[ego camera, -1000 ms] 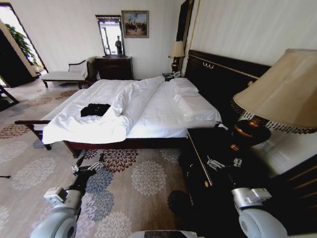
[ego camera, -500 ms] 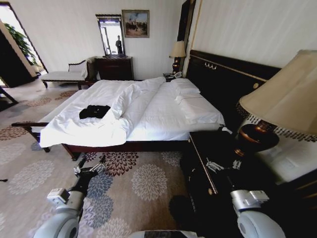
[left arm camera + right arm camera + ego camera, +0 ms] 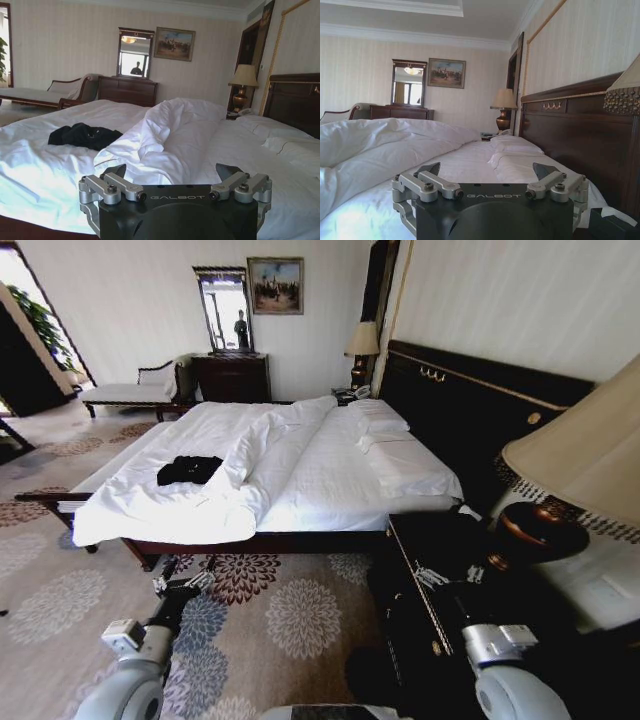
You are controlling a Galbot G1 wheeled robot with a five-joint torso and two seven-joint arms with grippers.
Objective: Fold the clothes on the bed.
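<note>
My left gripper [image 3: 185,583] hangs low over the flowered carpet [image 3: 290,615] short of the bed [image 3: 300,465], its fingers spread wide and empty. The black clothes [image 3: 188,470] lie crumpled on the bed's left half, beside the bunched white duvet [image 3: 262,445]. My right gripper [image 3: 447,577] is above the dark nightstand [image 3: 440,550], also wide open.

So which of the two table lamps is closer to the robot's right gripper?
The big beige-shaded lamp on the dark nightstand on the near side of the bed, just beyond the right gripper. The other lamp stands by the far wall, past the dark wooden headboard.
</note>
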